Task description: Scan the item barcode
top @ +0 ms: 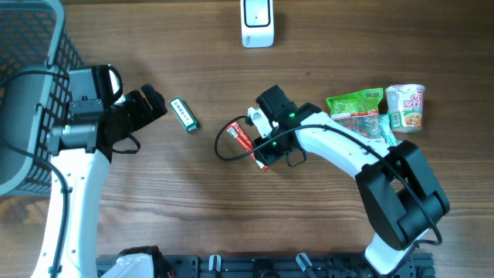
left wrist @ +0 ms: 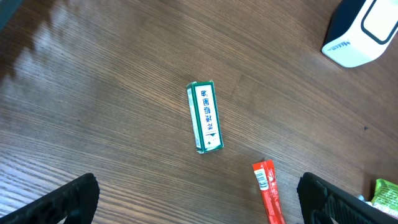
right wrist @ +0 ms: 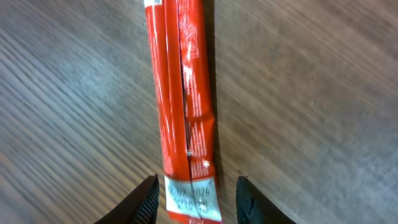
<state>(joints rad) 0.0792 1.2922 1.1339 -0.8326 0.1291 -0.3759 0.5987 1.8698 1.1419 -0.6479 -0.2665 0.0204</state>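
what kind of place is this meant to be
Probably a mock shop checkout on a wooden table: a white barcode scanner, a grey wire basket and a noodle cup.

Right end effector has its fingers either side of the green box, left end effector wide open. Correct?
Not quite. The right wrist view shows the right end effector with its fingers either side of the red stick packet, not the green box. The left end effector is wide open, as you said.

Red sachet, green-white box
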